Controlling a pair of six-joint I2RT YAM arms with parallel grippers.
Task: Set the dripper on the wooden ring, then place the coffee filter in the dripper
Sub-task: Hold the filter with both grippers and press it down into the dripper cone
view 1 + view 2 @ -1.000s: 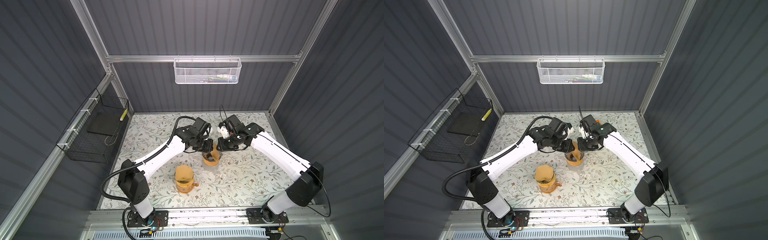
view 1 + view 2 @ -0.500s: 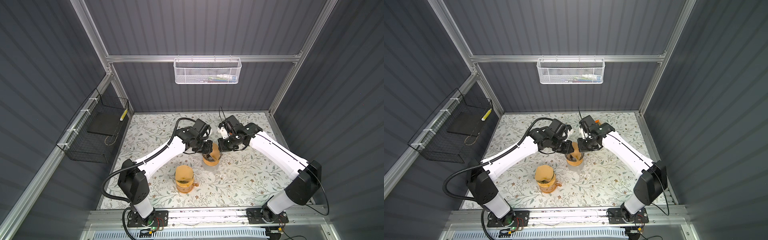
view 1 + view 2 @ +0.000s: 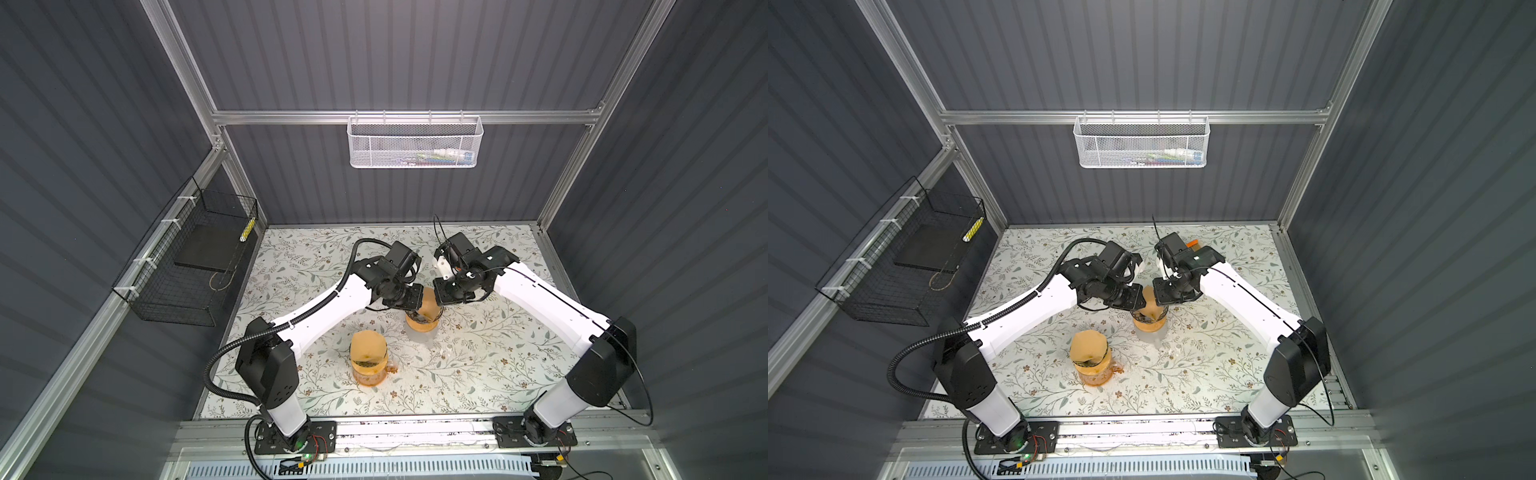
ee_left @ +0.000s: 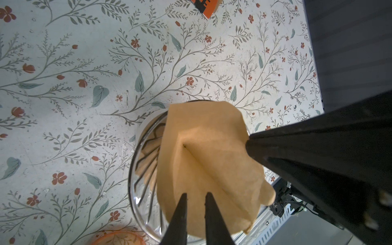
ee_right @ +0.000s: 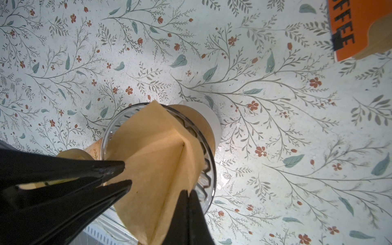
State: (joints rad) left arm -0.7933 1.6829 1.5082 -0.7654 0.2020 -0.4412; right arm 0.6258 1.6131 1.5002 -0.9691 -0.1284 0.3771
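- In a top view the coffee filter (image 3: 428,304) stands point-down in the dripper (image 3: 421,325). The left gripper (image 3: 415,297) takes its 9 o'clock edge and the right gripper (image 3: 439,297) its 3 o'clock edge, probably to spread the cone.
- Left wrist view: the left gripper (image 4: 195,194) has narrowed its jaws onto the paper rim. The filter (image 4: 212,161) looks only partly seated in the glass dripper (image 4: 135,169).
- Right wrist view: the right gripper (image 5: 186,192) is clamped tight on the opposite rim, steadying the fold over the dripper (image 5: 210,169).

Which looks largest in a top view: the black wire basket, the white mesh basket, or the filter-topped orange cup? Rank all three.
1. black wire basket
2. white mesh basket
3. orange cup
Both baskets hang nearer the camera, so true sizes stay unsure.
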